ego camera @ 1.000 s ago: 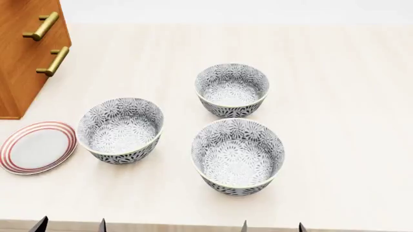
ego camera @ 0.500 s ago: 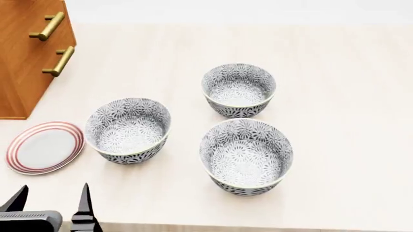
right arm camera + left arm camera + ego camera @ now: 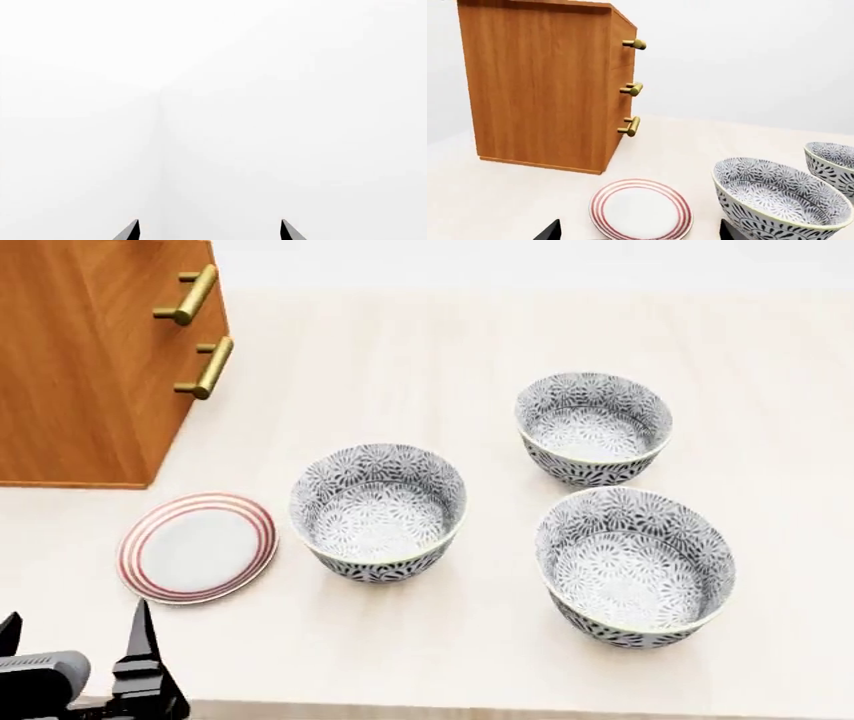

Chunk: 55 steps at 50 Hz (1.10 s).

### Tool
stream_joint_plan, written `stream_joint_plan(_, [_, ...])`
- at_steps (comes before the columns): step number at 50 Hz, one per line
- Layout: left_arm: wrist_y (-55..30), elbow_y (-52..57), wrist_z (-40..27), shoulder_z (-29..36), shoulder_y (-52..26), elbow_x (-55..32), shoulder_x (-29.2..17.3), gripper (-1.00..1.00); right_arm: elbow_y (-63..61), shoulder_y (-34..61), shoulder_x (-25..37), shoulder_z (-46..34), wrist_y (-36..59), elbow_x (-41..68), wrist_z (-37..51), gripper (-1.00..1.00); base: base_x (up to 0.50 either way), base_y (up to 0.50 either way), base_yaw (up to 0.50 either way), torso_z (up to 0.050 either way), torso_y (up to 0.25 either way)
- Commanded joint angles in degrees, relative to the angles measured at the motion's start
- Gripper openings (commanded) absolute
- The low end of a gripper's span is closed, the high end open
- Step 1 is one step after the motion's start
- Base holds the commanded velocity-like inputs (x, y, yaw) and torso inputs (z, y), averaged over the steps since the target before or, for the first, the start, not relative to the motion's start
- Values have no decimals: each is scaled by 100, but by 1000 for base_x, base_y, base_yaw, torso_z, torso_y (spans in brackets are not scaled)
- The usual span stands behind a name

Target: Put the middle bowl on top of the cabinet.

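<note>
Three alike grey-floral bowls stand in a triangle on the table: a left bowl, a far bowl and a near bowl. I cannot tell from this layout which is the middle bowl. The cabinet stands at the far left, its top out of the head view. My left gripper is open and empty near the table's front left corner, short of the plate. In the left wrist view the left gripper faces the cabinet and the left bowl. My right gripper is open before blank white.
A flat red-striped white plate lies between the cabinet and the left bowl, just ahead of my left gripper. Brass handles stick out from the cabinet's front towards the bowls. The table's front edge runs along the bottom.
The head view has swung left, so bowls, plate and cabinet sit further right in it. My left gripper has come up into view at the bottom left. Nothing on the table has moved.
</note>
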Motion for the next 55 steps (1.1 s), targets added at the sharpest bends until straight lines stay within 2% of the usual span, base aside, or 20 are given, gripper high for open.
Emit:
stream_joint_plan(1, [-379, 514, -217, -311, -12, -448, -26, 100, -239, -94, -16, 112, 122, -90, 177, 100, 0, 500, 0, 0, 0])
stream_joint_plan(15, [-435, 378, -257, -227, -63, -574, -103, 100, -255, -94, -16, 141, 194, -65, 166, 100, 0, 497, 0, 0, 0])
stream_joint_plan(26, [-490, 445, -301, -224, -48, -711, -161, 100, -315, -94, -16, 167, 319, 191, 14, 100, 37, 2, 0, 0, 0])
stream_joint_plan(41, [-458, 570, -377, -150, 83, -760, -233, 100, -267, -94, -16, 233, 371, 140, 79, 100, 420, 0, 0, 0, 0])
stream_joint_plan(51, [-606, 1065, -478, -91, 247, -788, -359, 100, -433, -94, -16, 435, 473, 266, 77, 100, 7, 0, 0, 0, 0])
stream_joint_plan(55, [-637, 1457, -502, -55, 412, -798, -434, 100, -470, -94, -16, 459, 475, 260, 82, 100, 448, 0, 0, 0, 0])
